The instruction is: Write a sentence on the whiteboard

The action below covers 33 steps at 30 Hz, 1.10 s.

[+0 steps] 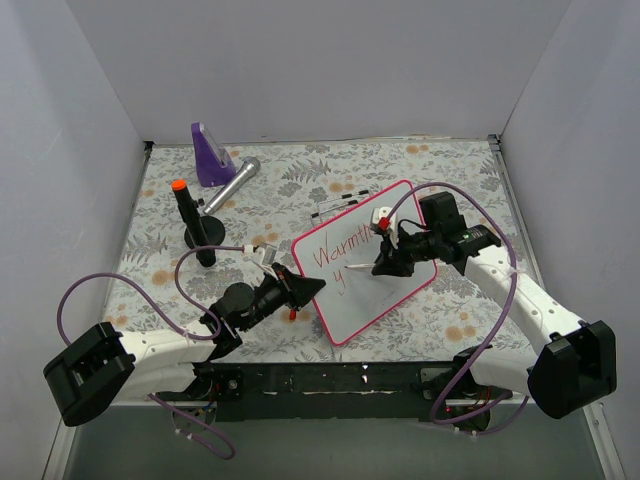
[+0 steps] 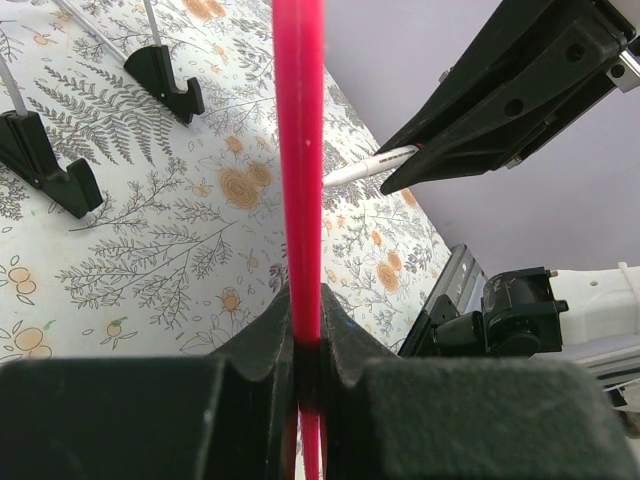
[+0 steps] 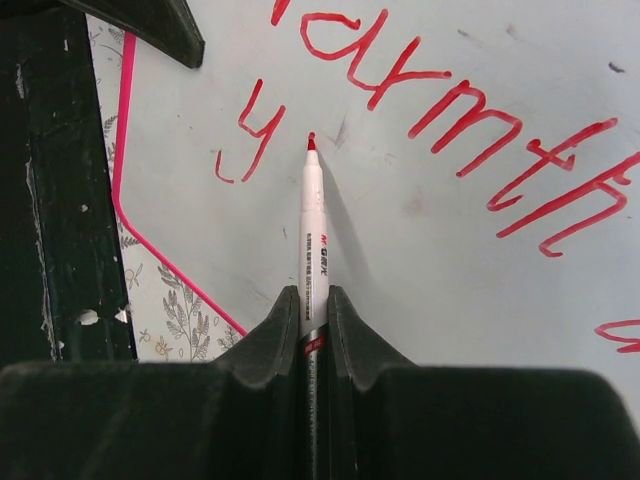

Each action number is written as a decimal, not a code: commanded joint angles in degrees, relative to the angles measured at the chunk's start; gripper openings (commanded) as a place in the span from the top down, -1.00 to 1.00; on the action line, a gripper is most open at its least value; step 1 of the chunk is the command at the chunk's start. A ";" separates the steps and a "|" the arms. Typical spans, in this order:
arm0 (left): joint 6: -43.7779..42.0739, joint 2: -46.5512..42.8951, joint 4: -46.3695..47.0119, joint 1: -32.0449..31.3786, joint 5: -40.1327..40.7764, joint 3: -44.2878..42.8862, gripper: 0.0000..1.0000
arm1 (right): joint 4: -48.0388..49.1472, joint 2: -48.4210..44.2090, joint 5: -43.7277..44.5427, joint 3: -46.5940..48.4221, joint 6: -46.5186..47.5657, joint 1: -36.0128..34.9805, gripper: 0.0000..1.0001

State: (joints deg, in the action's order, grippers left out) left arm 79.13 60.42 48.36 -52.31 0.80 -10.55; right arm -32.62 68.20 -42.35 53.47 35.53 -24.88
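Observation:
The whiteboard (image 1: 385, 290), white with a pink-red frame, stands tilted at the table's middle. On it the sentence (image 1: 345, 250) starts "Warmth" in red and goes on past it, with a lone "y" (image 3: 252, 135) below. My left gripper (image 1: 312, 288) is shut on the board's left frame edge (image 2: 298, 150), which runs up between its fingers (image 2: 345, 335). My right gripper (image 3: 313, 300) is shut on a white marker (image 3: 313, 225). The marker's red tip (image 3: 311, 141) sits at the board's surface just right of the "y". In the left wrist view the right gripper (image 2: 500, 90) and its marker (image 2: 365, 168) show beyond the frame.
At the back left are a purple wedge-shaped object (image 1: 210, 155), a silver cylinder (image 1: 233, 185) and a black stand with an orange-capped stick (image 1: 192, 225). Black clip feet (image 2: 165, 80) stand on the flowered cloth behind the board. White walls close in on three sides.

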 commanded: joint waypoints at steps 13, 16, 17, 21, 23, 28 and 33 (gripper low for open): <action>-1.44 -1.63 4.02 -0.24 -0.71 -0.44 1.00 | -0.33 -1.58 1.31 -2.23 1.56 1.42 0.97; -1.26 -1.36 4.29 -0.16 -0.71 -0.44 1.00 | -1.04 -1.15 0.60 -2.41 2.09 1.42 0.97; -1.26 -1.27 4.38 -0.16 -0.71 -0.44 1.00 | -1.13 -0.97 0.43 -2.32 2.18 1.42 0.97; -1.35 -1.01 4.46 -0.16 -0.71 -0.62 1.00 | -1.83 -0.53 -0.37 -2.06 2.53 1.42 0.97; -1.26 -0.84 4.55 -0.16 -0.71 -0.62 1.00 | -1.83 -0.35 -0.80 -1.97 2.53 1.42 0.97; -1.26 -0.31 4.82 -0.24 -0.71 -0.70 1.00 | -2.36 0.61 -2.03 -0.74 2.70 0.89 0.97; -1.17 -0.13 4.90 -0.16 -0.71 -0.88 1.00 | -2.19 1.40 -2.65 0.66 2.09 0.27 0.97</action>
State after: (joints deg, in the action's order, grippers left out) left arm 79.29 60.69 48.31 -52.29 0.91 -10.52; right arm -34.68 68.69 -43.94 51.59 37.54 -24.03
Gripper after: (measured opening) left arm 0.055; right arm 0.163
